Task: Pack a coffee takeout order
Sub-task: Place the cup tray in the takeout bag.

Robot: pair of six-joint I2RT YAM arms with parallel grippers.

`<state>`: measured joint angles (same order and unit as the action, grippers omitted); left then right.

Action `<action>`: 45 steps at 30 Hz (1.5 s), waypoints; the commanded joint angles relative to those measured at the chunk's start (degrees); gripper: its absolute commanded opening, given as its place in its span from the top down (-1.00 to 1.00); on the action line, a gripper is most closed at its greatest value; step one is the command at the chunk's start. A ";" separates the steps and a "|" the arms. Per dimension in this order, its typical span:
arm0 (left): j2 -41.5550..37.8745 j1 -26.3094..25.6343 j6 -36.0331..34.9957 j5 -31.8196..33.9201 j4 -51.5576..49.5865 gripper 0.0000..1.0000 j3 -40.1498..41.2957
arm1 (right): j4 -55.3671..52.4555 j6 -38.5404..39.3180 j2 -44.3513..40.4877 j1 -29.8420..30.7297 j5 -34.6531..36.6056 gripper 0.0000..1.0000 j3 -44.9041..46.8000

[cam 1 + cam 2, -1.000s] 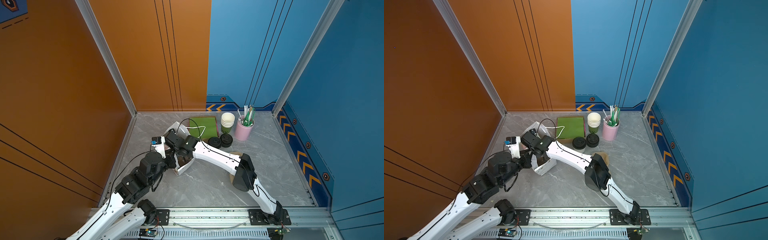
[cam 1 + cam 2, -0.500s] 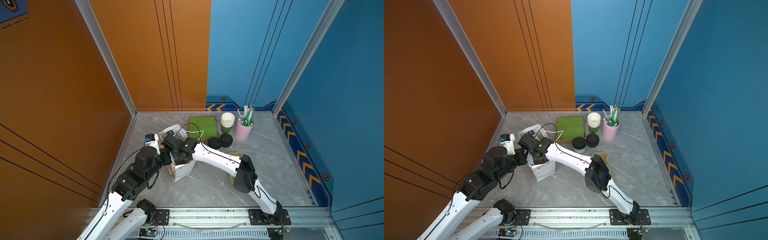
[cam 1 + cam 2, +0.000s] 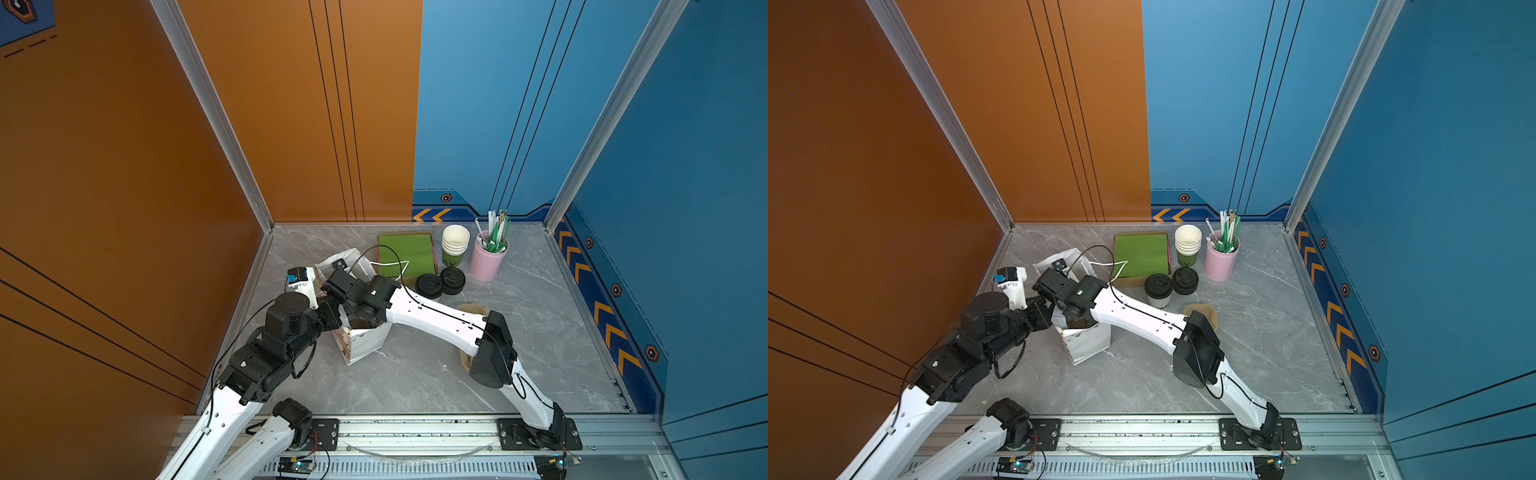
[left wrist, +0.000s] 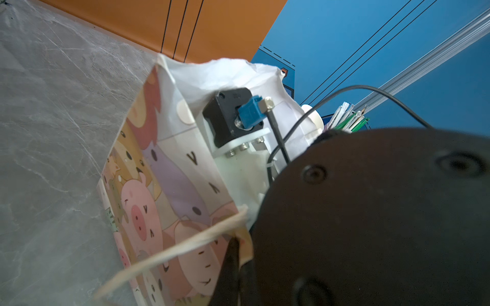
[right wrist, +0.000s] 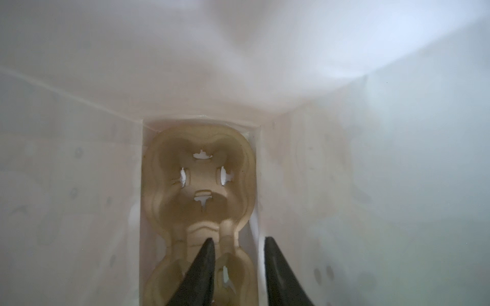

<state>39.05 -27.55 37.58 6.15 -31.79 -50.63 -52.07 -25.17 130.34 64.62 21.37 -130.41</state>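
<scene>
We have the paper bag (image 3: 365,343) standing upright on the worktop (image 3: 519,332). Our left hand (image 4: 236,249) is clamped together on its rim, right by the string handle, so the mouth is held wide and the thin paper cannot fold in. That makes room for our right hand (image 5: 238,238), which reaches down inside. Its fingers stand a little apart above the near end of the pulp carrier (image 5: 198,180), clamped on nothing that we can see. The carrier lies flat on the bag's floor, filling it almost wall to wall. We judge that this is to give the drinks a steady seat.

The order itself is not in yet. The cup (image 3: 1159,300) with its black lid (image 3: 1158,286) stands at the back of the worktop, just beside the green napkins (image 3: 1140,254) and near the pink tin (image 3: 1221,264) of straws, well apart from the bag. We judge the carrier step nearly done and the cup next.
</scene>
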 commanded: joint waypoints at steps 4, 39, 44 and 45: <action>0.37 1.74 -0.93 1.40 -8.43 1.00 -1.30 | 0.48 0.90 -6.22 1.65 3.62 0.64 0.59; 3.56 4.43 -0.79 -3.96 -7.94 0.05 -6.15 | 10.50 3.76 -25.19 2.39 1.08 -0.27 3.76; 4.00 4.67 -3.87 -4.46 -8.06 -0.52 -12.37 | 7.98 4.51 -29.66 1.41 4.08 -0.55 8.93; 4.14 4.77 -4.33 -4.77 -8.26 -0.61 -13.29 | 6.84 4.04 -30.49 0.96 4.16 -0.57 10.09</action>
<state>43.31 -23.51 35.29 2.72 -40.86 -60.51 -41.78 -21.61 101.43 66.65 23.42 -123.09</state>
